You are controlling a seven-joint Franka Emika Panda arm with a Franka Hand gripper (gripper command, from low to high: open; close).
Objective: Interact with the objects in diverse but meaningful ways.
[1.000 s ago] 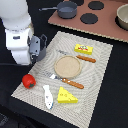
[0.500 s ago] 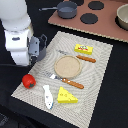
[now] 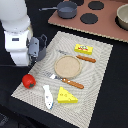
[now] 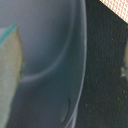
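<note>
In the exterior view my gripper (image 3: 38, 49) hangs at the left edge of the striped placemat (image 3: 98, 80), above and apart from the red tomato (image 3: 29, 80). Whether it is open or shut does not show. The white fish (image 3: 48, 96) and the yellow holed cheese wedge (image 3: 66, 95) lie at the mat's near edge. The yellow block with a red label (image 3: 84, 48) lies at the far side. A grey pot (image 3: 66, 7) stands beyond the mat. The wrist view is a blur of grey-blue curved surface (image 4: 50, 65) beside dark cloth (image 4: 105, 75).
A round wooden board (image 3: 67, 65) sits mid-mat between two wooden-handled utensils (image 3: 86, 58) (image 3: 70, 81). A brown toy stove top (image 3: 107, 25) with black burners lies at the back, with a bowl (image 3: 122, 15) at the exterior view's right.
</note>
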